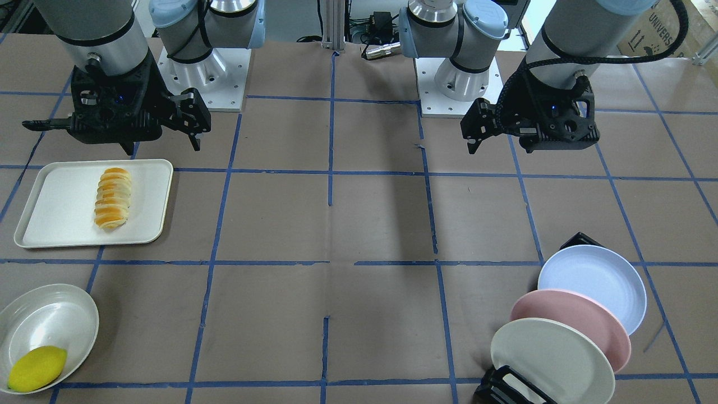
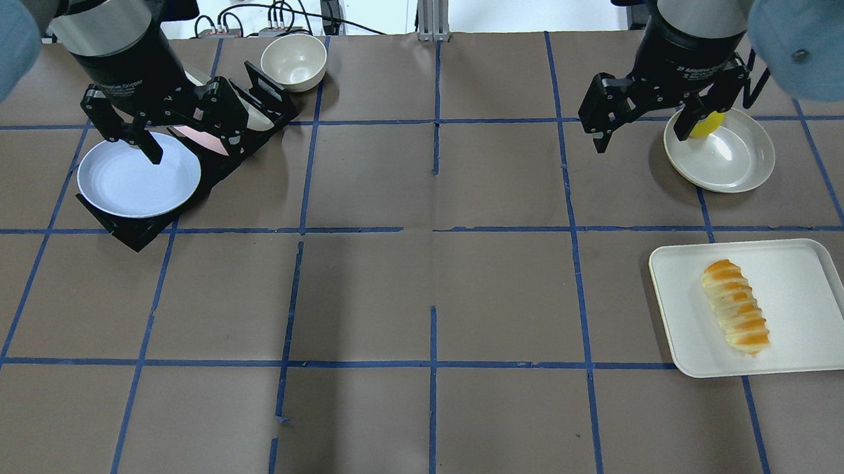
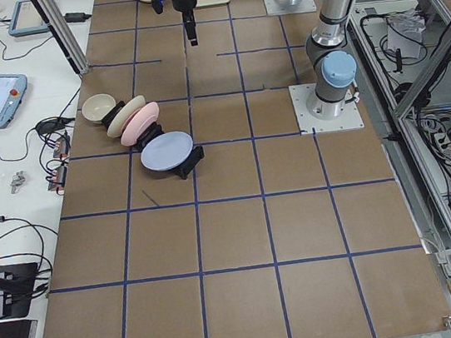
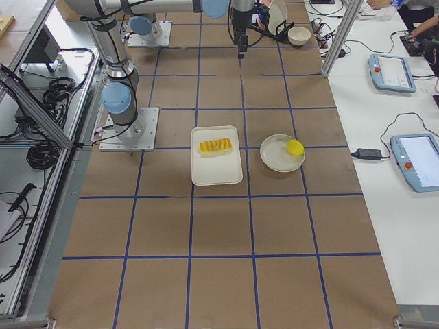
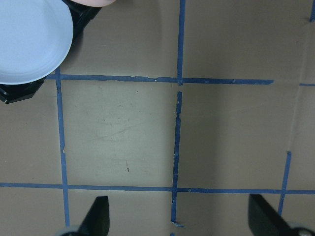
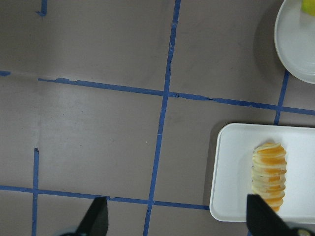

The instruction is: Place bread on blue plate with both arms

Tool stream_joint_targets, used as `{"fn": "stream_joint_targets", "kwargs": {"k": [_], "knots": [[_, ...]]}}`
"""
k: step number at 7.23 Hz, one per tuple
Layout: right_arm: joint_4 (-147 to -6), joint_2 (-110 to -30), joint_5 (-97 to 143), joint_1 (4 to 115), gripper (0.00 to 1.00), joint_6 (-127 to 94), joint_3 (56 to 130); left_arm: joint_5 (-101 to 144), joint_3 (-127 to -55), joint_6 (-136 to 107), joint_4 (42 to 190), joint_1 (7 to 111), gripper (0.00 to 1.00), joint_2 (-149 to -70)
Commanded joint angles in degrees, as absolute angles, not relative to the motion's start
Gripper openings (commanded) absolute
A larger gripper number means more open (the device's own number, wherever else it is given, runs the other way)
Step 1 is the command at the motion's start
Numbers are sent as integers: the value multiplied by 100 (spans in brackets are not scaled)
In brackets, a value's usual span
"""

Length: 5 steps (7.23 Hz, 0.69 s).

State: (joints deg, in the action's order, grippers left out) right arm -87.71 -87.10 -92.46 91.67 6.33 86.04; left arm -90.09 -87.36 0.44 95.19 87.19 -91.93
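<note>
The bread [image 1: 113,197] lies on a white tray [image 1: 61,207] on my right side; it also shows in the overhead view [image 2: 735,305] and the right wrist view [image 6: 268,174]. The blue plate [image 2: 138,174] stands tilted at the front of a black rack [image 2: 138,235] on my left side, and shows in the front view [image 1: 594,286] and the left wrist view [image 5: 29,39]. My left gripper [image 2: 190,134] hangs open and empty above bare table beside the rack. My right gripper [image 2: 642,136] hangs open and empty, high and beside the tray.
A pink plate [image 1: 572,325] and a cream plate [image 1: 552,359] stand in the same rack behind the blue one. A cream bowl [image 2: 293,62] sits past the rack. A shallow white dish [image 1: 47,322] holds a yellow lemon [image 1: 37,367].
</note>
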Motion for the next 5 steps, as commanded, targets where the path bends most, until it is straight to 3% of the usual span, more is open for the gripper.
{"fn": "stream_joint_targets", "kwargs": {"k": [1, 5], "knots": [[-8771, -8701, -9246, 9167, 100, 633, 8604, -9009, -8736, 44, 9501, 8719, 100, -9202], [-8771, -8692, -9246, 9167, 100, 607, 8604, -9035, -8728, 943, 9457, 8431, 100, -9263]]}}
